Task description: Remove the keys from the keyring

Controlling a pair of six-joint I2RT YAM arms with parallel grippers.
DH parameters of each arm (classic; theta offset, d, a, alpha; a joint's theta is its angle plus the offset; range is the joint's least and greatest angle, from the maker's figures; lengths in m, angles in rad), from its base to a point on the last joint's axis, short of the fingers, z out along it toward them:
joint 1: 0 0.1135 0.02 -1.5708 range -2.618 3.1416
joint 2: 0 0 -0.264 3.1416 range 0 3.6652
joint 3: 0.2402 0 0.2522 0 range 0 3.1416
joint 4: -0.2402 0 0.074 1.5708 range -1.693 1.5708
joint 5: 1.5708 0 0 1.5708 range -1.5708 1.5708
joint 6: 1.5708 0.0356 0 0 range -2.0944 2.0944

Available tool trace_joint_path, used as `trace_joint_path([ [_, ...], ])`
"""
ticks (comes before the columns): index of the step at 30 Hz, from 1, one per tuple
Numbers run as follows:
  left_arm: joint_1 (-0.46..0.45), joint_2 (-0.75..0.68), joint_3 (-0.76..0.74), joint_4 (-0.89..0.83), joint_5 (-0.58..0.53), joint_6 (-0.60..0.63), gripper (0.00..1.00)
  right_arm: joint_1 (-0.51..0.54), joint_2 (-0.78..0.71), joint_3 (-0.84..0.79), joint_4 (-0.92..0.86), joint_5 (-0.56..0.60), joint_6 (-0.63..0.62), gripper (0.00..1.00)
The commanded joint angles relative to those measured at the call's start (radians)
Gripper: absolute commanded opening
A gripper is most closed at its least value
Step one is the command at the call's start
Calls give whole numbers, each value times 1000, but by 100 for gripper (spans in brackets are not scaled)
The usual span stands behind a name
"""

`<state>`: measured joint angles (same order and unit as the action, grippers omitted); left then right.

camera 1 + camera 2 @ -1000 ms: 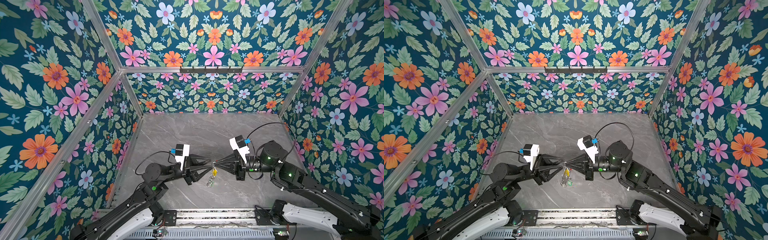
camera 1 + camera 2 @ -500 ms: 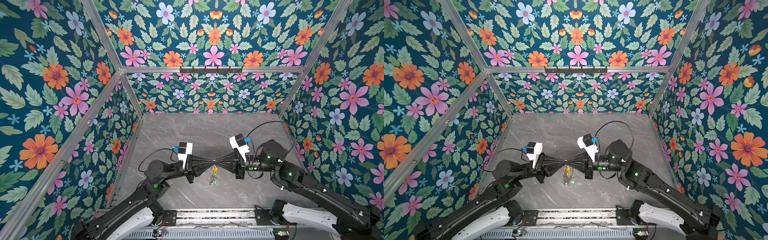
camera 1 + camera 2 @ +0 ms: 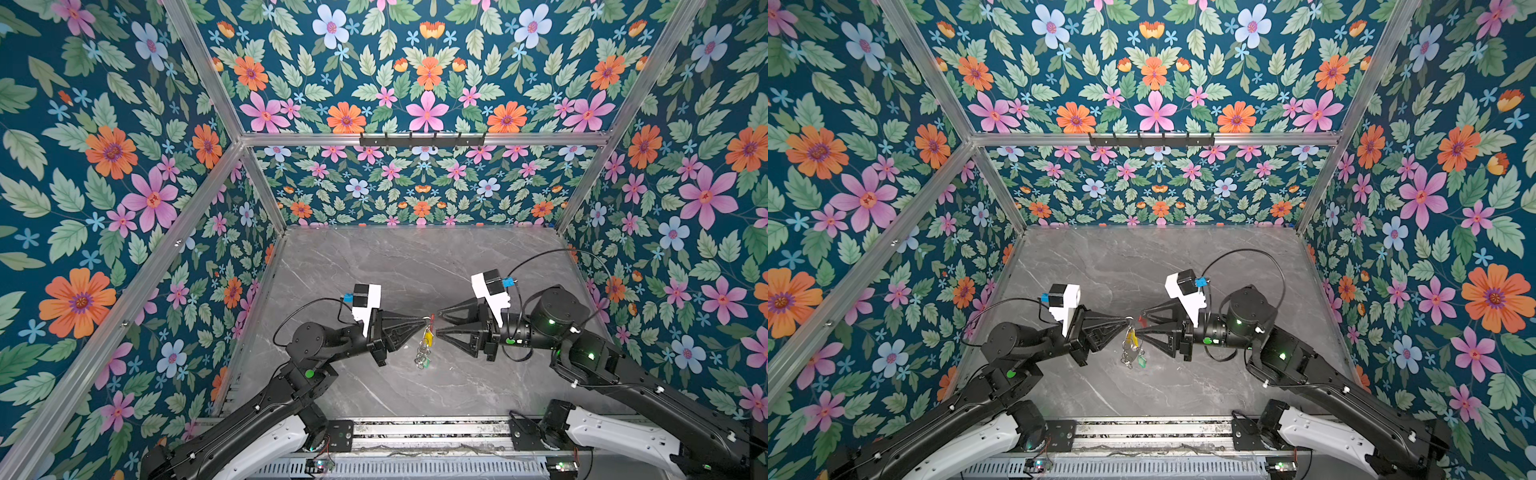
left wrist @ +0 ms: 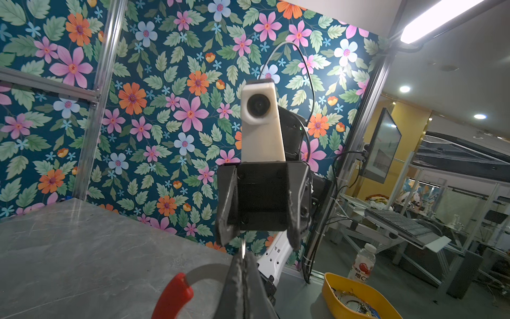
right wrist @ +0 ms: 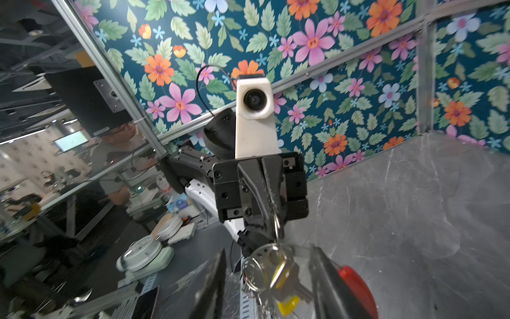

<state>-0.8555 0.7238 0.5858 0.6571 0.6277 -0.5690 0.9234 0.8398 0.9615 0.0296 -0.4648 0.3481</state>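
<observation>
Mid-air above the tabletop (image 3: 395, 266), a handover: the keyring (image 3: 432, 319) changes claws!
In both top views the left claw (image 3: 424, 320), gaping a second ago, is now pressed together on the keyring, while the right claw (image 3: 438, 322) has sprung apart and let go; the keys (image 3: 427, 338) dangle below, yellow over green, neither off the keyring yet. My read: that frees the right claw to pick at a key. Left wrist view: fingers (image 4: 234, 290) pinch the keyring beside its red sleeve (image 4: 174, 295); off the tabletop sits a yellow bin (image 4: 329, 292) holding small metal bits, too blurred to name. Right wrist view: spread fingers (image 5: 211, 284) flank the hanging keys, gripping nothing.
</observation>
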Motion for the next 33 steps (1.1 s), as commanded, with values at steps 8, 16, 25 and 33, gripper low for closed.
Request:
trace_joint_path([
  [8,1,-22,-31,62,-145,21,0,0,-11,-30,-64,211,14,66],
  [16,1,-50,-58,93,-169,24,0,18,29,-98,63,78,-6,60],
  [25,1,-44,-66,113,-145,9,0,44,106,-83,103,24,-53,59],
  [33,1,-40,-69,128,-137,1,0,47,157,-49,117,9,-68,45],
])
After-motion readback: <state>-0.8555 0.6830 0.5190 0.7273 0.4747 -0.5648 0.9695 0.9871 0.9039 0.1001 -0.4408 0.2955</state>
